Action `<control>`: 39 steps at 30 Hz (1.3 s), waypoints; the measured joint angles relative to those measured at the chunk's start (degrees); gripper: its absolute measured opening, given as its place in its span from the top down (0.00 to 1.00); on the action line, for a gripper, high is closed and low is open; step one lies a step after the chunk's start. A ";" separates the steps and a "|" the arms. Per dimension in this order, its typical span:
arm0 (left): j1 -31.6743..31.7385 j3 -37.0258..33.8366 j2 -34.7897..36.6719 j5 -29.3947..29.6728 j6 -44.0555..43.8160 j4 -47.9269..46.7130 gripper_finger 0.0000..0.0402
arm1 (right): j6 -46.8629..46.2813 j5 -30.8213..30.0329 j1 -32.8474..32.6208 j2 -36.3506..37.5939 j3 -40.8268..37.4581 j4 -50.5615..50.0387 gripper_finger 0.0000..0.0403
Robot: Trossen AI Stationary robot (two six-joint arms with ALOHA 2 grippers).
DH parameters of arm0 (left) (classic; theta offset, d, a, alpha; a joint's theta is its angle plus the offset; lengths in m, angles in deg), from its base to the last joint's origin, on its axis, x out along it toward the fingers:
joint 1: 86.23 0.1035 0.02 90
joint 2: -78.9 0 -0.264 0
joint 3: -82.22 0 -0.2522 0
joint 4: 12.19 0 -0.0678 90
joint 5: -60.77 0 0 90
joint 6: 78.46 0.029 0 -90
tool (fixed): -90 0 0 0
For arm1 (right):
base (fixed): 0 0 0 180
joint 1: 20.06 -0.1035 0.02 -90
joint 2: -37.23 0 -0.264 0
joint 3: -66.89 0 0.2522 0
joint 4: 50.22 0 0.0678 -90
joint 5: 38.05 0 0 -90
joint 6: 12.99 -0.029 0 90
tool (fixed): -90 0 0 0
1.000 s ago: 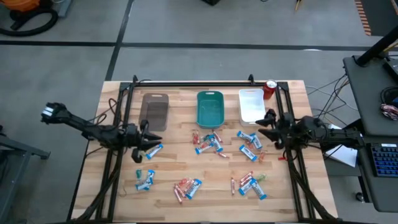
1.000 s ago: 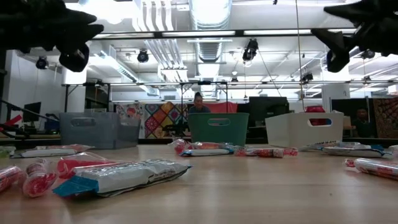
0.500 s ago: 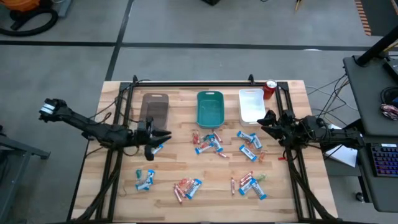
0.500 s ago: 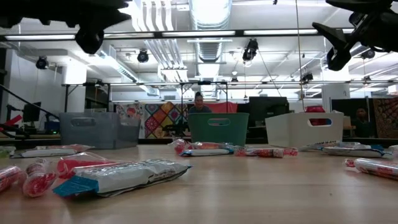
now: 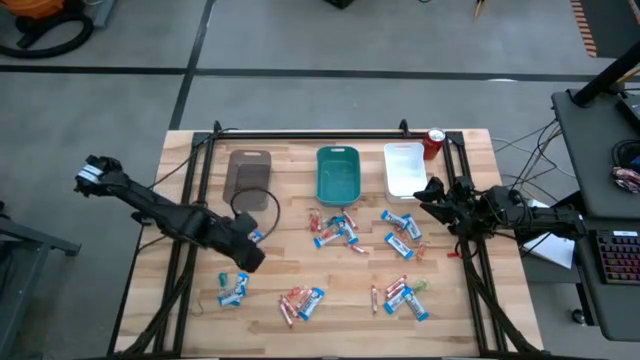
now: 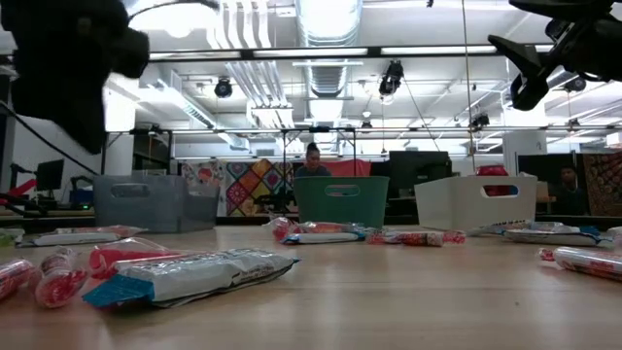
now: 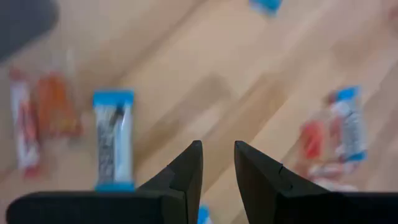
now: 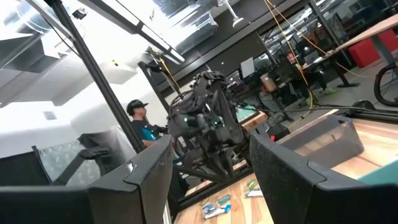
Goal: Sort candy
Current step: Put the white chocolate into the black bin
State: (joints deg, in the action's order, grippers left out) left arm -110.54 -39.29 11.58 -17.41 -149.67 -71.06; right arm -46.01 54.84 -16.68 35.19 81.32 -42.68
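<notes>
The left gripper (image 7: pixel 217 163) hangs above the wooden table (image 5: pixel 280 270) at about eight o'clock from the table's centre, pointing down, its two fingers a narrow slit apart with nothing between them. Below it lies a blue-and-white bar wrapper (image 7: pixel 114 140) beside orange and red pieces (image 7: pixel 57 113).

The right gripper (image 5: pixel 432 203) waits at the three o'clock edge, raised, its fingers half open and empty.

The candy (image 5: pixel 336 229) is scattered in loose clusters across the near half of the table, none of it in the trays. At twelve o'clock stand the brown tray (image 5: pixel 249 172), the teal tray (image 5: pixel 338 173) and the white tray (image 5: pixel 404 168), with a red can (image 5: pixel 434 143) just beside the white one.
</notes>
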 joint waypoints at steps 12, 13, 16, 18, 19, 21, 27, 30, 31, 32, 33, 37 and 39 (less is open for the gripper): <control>0.98 5.72 -12.83 -4.91 -0.41 -9.82 0.59 | -0.08 0.12 0.02 -0.02 0.00 -0.56 0.49; 1.09 5.38 -13.55 -4.79 -0.38 -9.91 0.56 | -0.19 0.13 0.02 -0.02 0.00 -0.93 0.49; 2.17 4.24 -15.82 -3.52 -0.31 -10.02 0.47 | -0.25 0.12 0.00 -0.06 0.00 -2.03 0.49; 3.05 3.66 -17.50 -3.06 0.16 -10.00 0.44 | -0.34 0.12 0.02 -0.23 0.00 -2.10 0.49; 3.36 3.48 -18.41 -2.31 0.37 -10.04 0.43 | -0.36 0.12 0.02 -0.26 0.00 -2.13 0.49; 4.20 3.39 -20.11 -1.11 1.37 -9.98 0.43 | -0.34 0.12 0.02 -0.28 0.00 -2.14 0.49; 6.32 3.39 -24.07 -0.89 4.52 -9.55 0.47 | -0.40 0.14 0.00 -0.28 0.00 -2.27 0.49; 6.73 3.39 -25.38 -1.58 5.66 -9.48 0.50 | -0.74 0.13 0.00 -0.28 0.00 -2.78 0.49; 6.82 3.39 -25.65 -1.84 5.98 -9.35 0.51 | -0.76 0.12 0.00 -0.28 0.00 -2.91 0.49; 6.82 3.39 -25.92 -1.90 6.25 -9.13 0.52 | -0.76 0.12 0.00 -0.28 0.00 -3.00 0.49; 6.83 3.39 -26.16 -1.91 6.29 -8.95 0.53 | -0.76 0.12 0.00 -0.28 0.00 -3.02 0.49; 6.80 3.21 -26.39 -1.87 6.79 -8.27 0.57 | -0.76 0.12 0.00 -0.30 0.00 -3.03 0.49; 6.80 3.19 -26.28 -1.89 6.87 -7.86 0.60 | -0.73 0.12 0.00 -0.31 0.00 -3.03 0.49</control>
State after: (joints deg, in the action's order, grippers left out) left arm -103.74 -36.10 -14.71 -19.30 -142.80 -78.92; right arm -46.74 54.96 -16.68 34.88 81.32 -45.71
